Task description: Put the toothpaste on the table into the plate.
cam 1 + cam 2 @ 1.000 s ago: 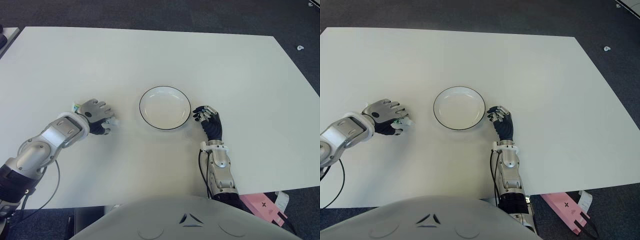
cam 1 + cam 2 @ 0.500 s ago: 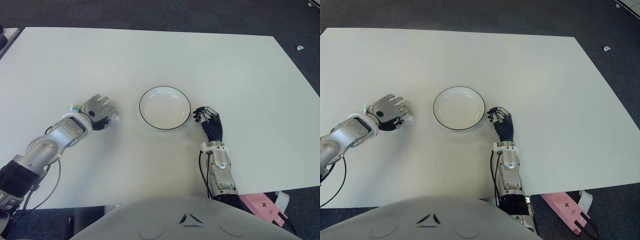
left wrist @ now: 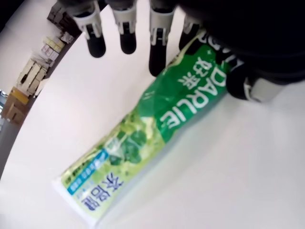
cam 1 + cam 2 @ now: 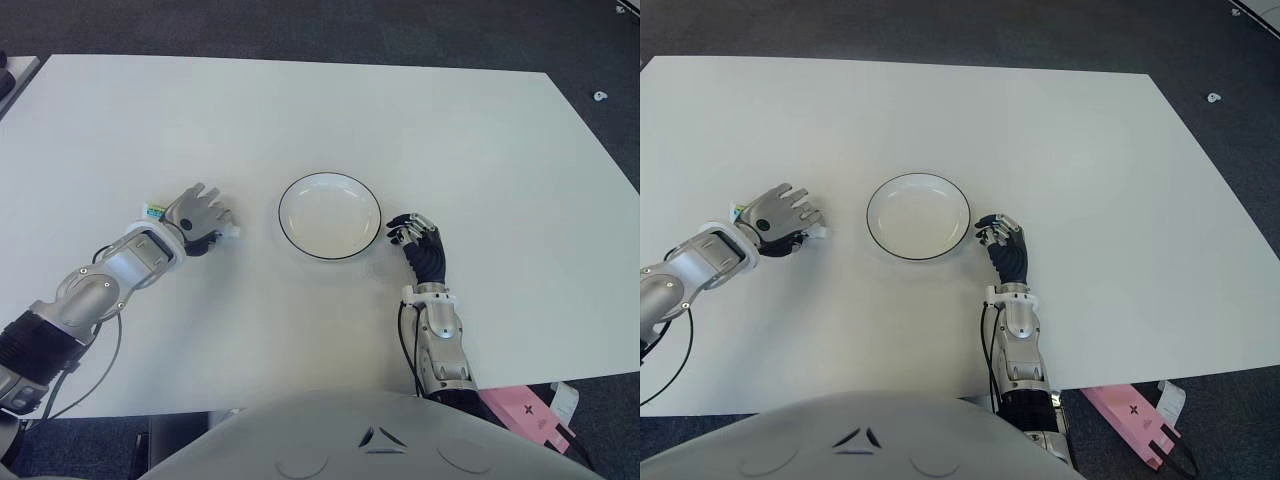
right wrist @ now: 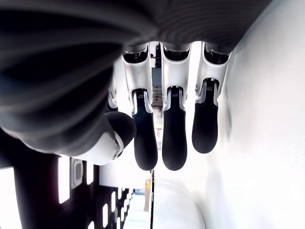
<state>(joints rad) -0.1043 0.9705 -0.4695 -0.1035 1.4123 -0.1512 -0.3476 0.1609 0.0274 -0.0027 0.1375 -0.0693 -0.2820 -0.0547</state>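
The green and white toothpaste tube (image 3: 162,119) lies flat on the white table (image 4: 300,110), left of the plate. My left hand (image 4: 198,214) is spread over its middle, so only the tube's green tail (image 4: 153,211) and its white cap end (image 4: 233,232) show past the hand. In the left wrist view the fingers (image 3: 158,52) are straight and apart above the tube, and the thumb is beside it, not closed around it. The white plate with a dark rim (image 4: 282,222) holds nothing. My right hand (image 4: 418,240) shows just right of the plate, with its fingers (image 5: 174,138) relaxed and holding nothing.
The table's front edge runs close to my body. A pink box (image 4: 522,411) lies on the dark floor beyond the table's front right corner. A small white object (image 4: 599,96) is on the floor at the far right.
My left hand has slid a little farther from my body and settled over the tube, its forearm swinging in. The tube's cap end has shifted slightly away from my body; the plate and right hand have not moved.
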